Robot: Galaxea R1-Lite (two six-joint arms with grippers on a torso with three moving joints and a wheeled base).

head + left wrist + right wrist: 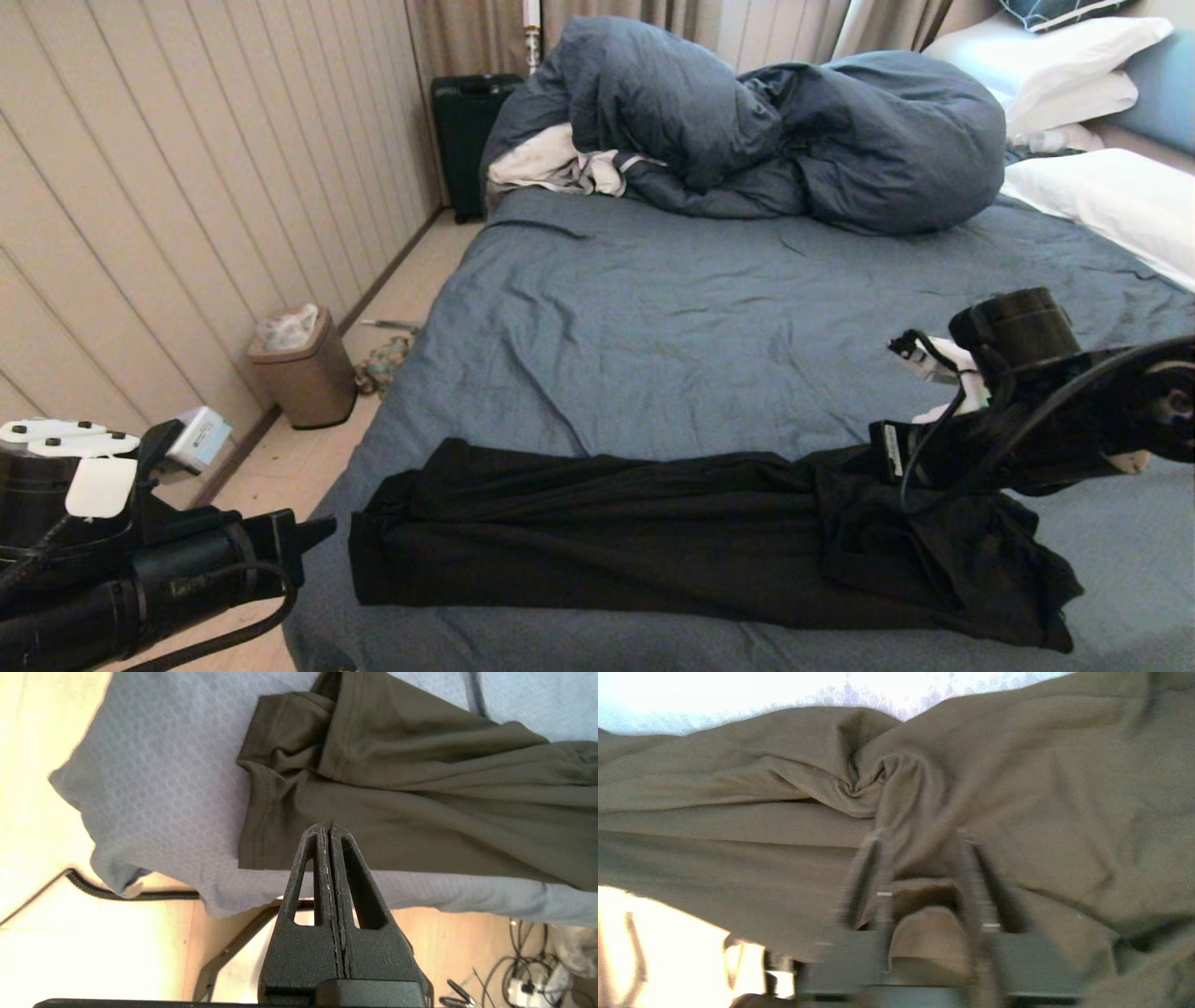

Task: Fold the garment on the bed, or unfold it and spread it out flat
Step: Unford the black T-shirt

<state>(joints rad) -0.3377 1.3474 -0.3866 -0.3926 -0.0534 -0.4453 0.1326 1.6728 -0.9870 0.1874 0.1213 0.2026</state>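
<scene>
The garment (597, 532) is a pair of black trousers lying as a long folded band across the near edge of the bed (653, 317). Its right end is bunched and rumpled. My right gripper (873, 457) is low over that bunched end. In the right wrist view its fingers (873, 868) stand apart with a fold of garment (738, 826) lying between them, so the right gripper (920, 835) is open. My left gripper (327, 527) hangs off the bed's near left corner; the left gripper (329, 826) is shut and empty, short of the garment's hem (420, 793).
A puffy slate-blue duvet (766, 131) is heaped at the far end, with a white-grey cloth (551, 163) beside it and white pillows (1111, 196) at the right. On the floor left of the bed are a bin (303, 369) and a dark suitcase (467, 131). Cables (537, 970) lie below the bed edge.
</scene>
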